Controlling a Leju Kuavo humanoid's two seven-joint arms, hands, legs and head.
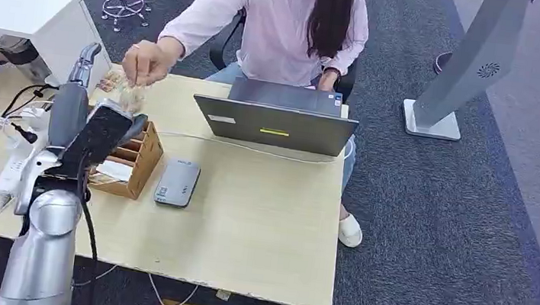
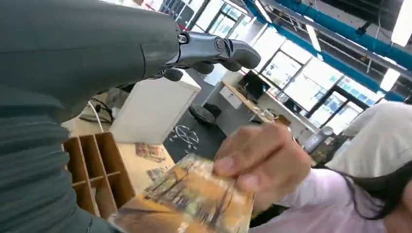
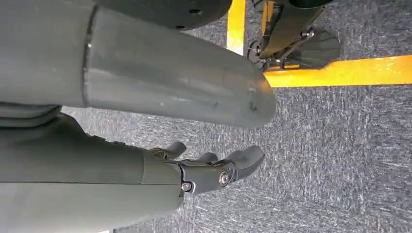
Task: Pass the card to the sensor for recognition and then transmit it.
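Stage: handover, late in the task, judged. The card (image 2: 189, 201), flat, glossy, printed in orange and brown, is pinched by a person's hand (image 1: 144, 63) at the far left of the desk (image 1: 258, 228), just beside the left robot hand (image 1: 113, 123); that robot hand does not grip the card. Sensor (image 1: 177, 182): grey slab with rounded corners, lying flat, well apart from the card. Box (image 1: 134, 158): brown, with open compartments. Laptop (image 1: 274, 118): grey. Right robot hand (image 3: 214, 170): hangs over carpet, fingers apart, holding nothing.
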